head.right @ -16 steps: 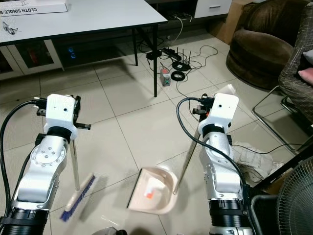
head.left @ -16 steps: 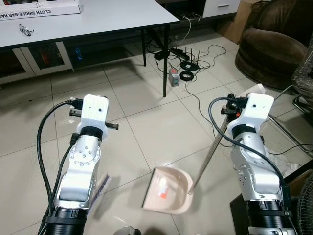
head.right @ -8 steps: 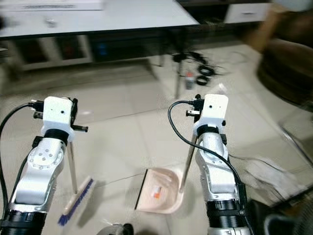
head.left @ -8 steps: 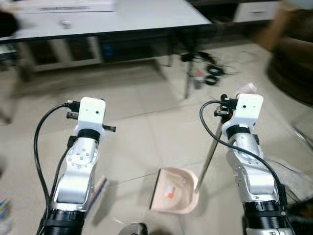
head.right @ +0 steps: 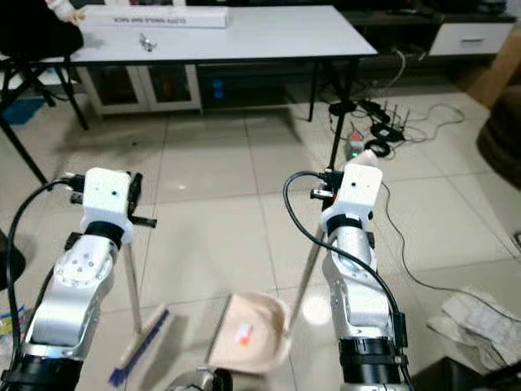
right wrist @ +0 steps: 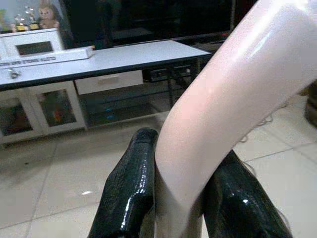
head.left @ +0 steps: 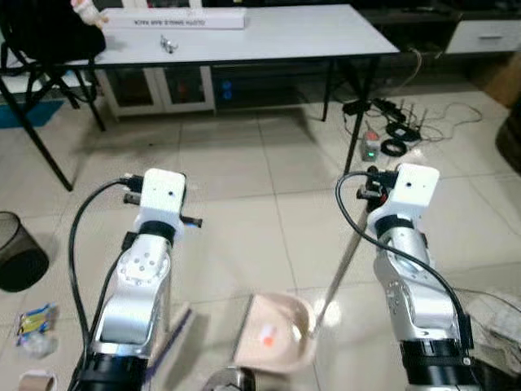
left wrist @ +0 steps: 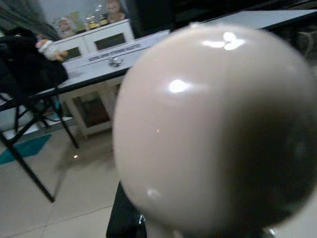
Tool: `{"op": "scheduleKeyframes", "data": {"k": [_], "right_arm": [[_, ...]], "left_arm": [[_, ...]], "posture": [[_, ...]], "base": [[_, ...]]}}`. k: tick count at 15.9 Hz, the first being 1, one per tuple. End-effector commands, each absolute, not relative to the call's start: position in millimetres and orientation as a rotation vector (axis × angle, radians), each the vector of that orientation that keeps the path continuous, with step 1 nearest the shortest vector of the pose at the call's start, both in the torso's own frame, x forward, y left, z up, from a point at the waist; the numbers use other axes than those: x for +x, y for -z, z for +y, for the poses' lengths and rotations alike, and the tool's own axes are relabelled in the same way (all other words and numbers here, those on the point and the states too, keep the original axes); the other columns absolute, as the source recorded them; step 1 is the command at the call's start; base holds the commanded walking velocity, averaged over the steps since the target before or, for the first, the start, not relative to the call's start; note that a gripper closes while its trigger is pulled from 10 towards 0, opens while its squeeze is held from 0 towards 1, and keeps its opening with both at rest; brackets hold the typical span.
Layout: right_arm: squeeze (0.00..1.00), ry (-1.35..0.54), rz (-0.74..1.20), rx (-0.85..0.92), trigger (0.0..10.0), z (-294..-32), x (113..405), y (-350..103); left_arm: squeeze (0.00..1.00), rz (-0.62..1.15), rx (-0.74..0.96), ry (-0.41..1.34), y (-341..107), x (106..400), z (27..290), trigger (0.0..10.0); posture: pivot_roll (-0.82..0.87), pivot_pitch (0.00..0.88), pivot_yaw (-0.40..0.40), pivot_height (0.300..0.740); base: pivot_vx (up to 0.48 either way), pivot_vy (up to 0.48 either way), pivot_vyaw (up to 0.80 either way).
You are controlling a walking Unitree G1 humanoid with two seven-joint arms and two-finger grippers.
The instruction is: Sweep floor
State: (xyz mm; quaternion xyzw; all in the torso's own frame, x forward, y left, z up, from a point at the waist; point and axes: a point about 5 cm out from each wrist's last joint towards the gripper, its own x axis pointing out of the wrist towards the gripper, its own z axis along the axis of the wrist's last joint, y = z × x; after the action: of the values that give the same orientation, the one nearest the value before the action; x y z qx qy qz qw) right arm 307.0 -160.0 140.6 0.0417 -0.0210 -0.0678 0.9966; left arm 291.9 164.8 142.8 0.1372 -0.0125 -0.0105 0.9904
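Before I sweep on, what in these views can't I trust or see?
- Left gripper: in the left wrist view the broom handle's round end blocks the fingers; grip unclear.
- Broom head: blurred in the right eye view, and partly behind the left arm in the left eye view.
- Litter by the bin: too small to identify.
- Speck in the dustpan: an orange blur.

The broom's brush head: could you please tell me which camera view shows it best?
The right eye view: the broom's brush head lies whole on the floor tiles there, blue bristles visible. The left eye view partly hides it behind the left arm. The left wrist view gives just the handle's rounded top.
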Motion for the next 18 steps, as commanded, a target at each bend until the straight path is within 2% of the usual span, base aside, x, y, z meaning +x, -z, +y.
{"op": "scheduleKeyframes", "data": {"k": [1, 13, 18], "right_arm": [[0.00, 0.159, -0.044, 0.094, 10.0, -164.5, 307.9, -142.7], [0.00, 0.164, -0.040, 0.085, 10.0, -167.4, 307.8, -149.5], [0.00, 0.159, -0.015, 0.082, 10.0, -169.3, 309.3, -148.2]], "left_arm": [[0.00, -0.056, 0.284, 0.033, -149.9, 292.8, 163.1, 10.0], [0.00, -0.039, 0.239, 0.046, -150.1, 300.1, 155.6, 10.0], [0.00, -0.026, 0.233, 0.034, -146.4, 297.9, 157.9, 10.0]], "posture": [[0.02, 0.000, 0.052, 0.740], [-0.03, 0.000, 0.039, 0.740], [-0.03, 0.000, 0.022, 0.740]], "base": [[0.000, 0.000, 0.00], [0.000, 0.000, 0.00], [0.000, 0.383, 0.00]]}}
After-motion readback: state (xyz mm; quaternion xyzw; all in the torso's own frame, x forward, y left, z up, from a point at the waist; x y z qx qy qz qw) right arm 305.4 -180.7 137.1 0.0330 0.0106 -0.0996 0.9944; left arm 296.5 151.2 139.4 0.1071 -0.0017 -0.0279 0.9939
